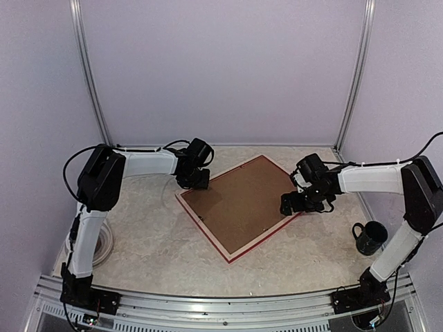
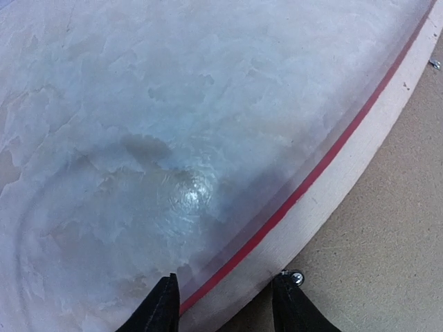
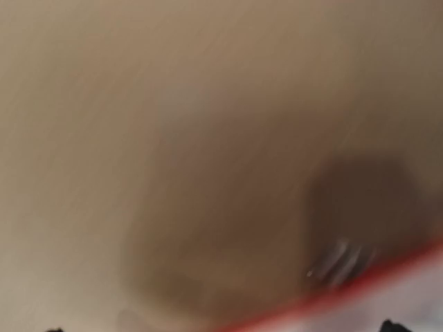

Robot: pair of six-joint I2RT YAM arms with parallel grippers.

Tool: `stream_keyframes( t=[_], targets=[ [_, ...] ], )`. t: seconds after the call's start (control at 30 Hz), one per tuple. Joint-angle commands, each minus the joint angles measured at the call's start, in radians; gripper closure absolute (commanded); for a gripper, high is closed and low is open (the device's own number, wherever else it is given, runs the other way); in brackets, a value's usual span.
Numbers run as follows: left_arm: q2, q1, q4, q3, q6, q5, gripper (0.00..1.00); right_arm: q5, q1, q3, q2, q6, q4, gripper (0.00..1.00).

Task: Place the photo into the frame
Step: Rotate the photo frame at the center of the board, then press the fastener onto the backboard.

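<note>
On the marbled worktop (image 1: 152, 242), near its middle and turned askew: the frame (image 1: 205, 232), lying rear up, pale wood rail showing with a thin red line along its outer edge. Carries the brown backing board (image 1: 239, 204) inside its opening, with a small metal clip (image 2: 296, 278) at the board's margin. At the frame's far-left corner: left gripper (image 1: 194, 181), roughly half parted, one fingertip on the worktop side of the rail and the other on the board side (straddling or pinching, cannot tell which). By the frame's right corner: right gripper (image 1: 294, 204), low over the backing board, spread wide, clasping nothing. Looks, through its own wrist camera, onto a blur of brown board and a red strip. Near the right arm's base, well apart from the frame: a dark mug (image 1: 370, 237), standing upright.
</note>
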Motion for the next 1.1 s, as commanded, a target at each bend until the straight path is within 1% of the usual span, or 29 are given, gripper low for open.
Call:
stream_keyframes(
  t=[0.0, 0.1, 0.17, 0.27, 0.4, 0.57, 0.67, 0.77, 0.8, 0.83, 0.9, 0.93, 0.97, 1.0, 1.07],
  targets=[
    [-0.005, 0.036, 0.030, -0.021, -0.091, 0.017, 0.43, 0.137, 0.017, 0.006, -0.035, 0.054, -0.078, 0.01],
    [-0.105, 0.057, 0.070, -0.101, -0.107, 0.002, 0.29, 0.157, 0.018, 0.037, -0.066, 0.051, -0.091, 0.01],
    [-0.202, 0.080, 0.093, -0.151, -0.118, -0.004, 0.20, 0.153, 0.026, 0.071, -0.073, 0.046, -0.097, 0.01],
    [-0.316, 0.102, 0.122, -0.223, -0.142, 0.005, 0.13, 0.164, 0.059, 0.150, -0.049, 0.040, -0.120, 0.01],
    [-0.451, 0.100, 0.140, -0.333, -0.192, 0.052, 0.12, 0.156, 0.132, 0.302, 0.050, 0.012, -0.130, 0.01],
    [-0.552, 0.096, 0.222, -0.535, -0.262, 0.132, 0.14, 0.140, 0.224, 0.492, 0.213, -0.064, -0.115, 0.02],
    [-0.590, 0.105, 0.297, -0.629, -0.287, 0.171, 0.18, 0.102, 0.263, 0.593, 0.312, -0.119, -0.084, 0.18],
    [-0.606, 0.111, 0.364, -0.667, -0.287, 0.211, 0.27, 0.001, 0.290, 0.688, 0.403, -0.153, -0.061, 0.43],
    [-0.605, 0.111, 0.372, -0.665, -0.286, 0.218, 0.30, -0.045, 0.298, 0.717, 0.428, -0.162, -0.053, 0.53],
    [-0.594, 0.113, 0.380, -0.660, -0.285, 0.227, 0.31, -0.078, 0.307, 0.743, 0.452, -0.171, -0.042, 0.62],
    [-0.577, 0.115, 0.396, -0.650, -0.285, 0.245, 0.32, -0.118, 0.327, 0.795, 0.499, -0.188, -0.034, 0.84],
    [-0.565, 0.116, 0.398, -0.643, -0.286, 0.247, 0.32, -0.137, 0.334, 0.833, 0.525, -0.196, -0.035, 0.92],
    [-0.558, 0.117, 0.403, -0.637, -0.287, 0.250, 0.32, -0.152, 0.343, 0.860, 0.550, -0.201, -0.039, 0.98],
    [-0.548, 0.118, 0.411, -0.635, -0.288, 0.251, 0.33, -0.169, 0.348, 0.889, 0.577, -0.203, -0.046, 1.00],
    [-0.528, 0.120, 0.423, -0.624, -0.292, 0.255, 0.33, -0.209, 0.355, 0.936, 0.621, -0.205, -0.056, 1.00]
  ],
)
